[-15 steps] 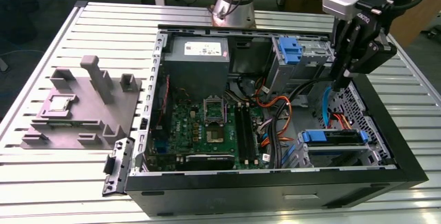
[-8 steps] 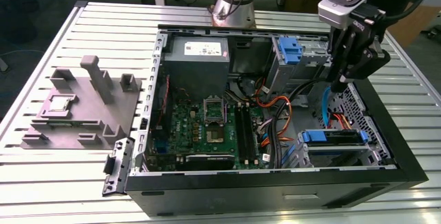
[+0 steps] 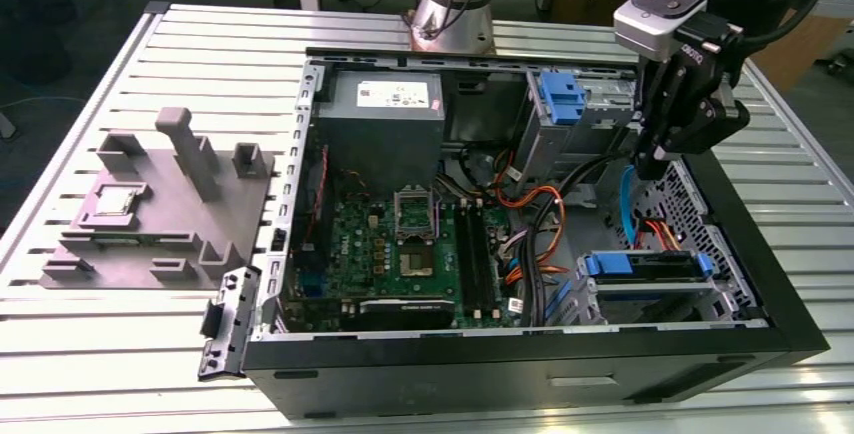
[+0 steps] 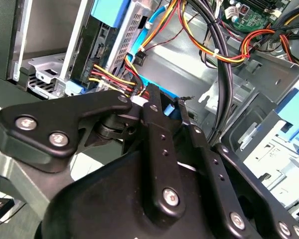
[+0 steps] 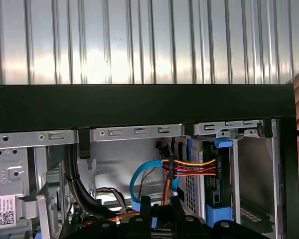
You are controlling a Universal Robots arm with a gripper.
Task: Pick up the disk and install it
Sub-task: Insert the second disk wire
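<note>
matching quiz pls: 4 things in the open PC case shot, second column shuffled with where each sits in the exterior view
Things:
1. gripper
2. grey fixture block
3. motherboard
4. power supply

Places:
A. on the slatted table, outside the case, at the exterior view's left
B. flat on the case floor, middle
C. far corner of the case, behind the motherboard
D. above the drive bays, at the exterior view's right

Pairs: 1-D, 2-A, 3-B, 4-C
</note>
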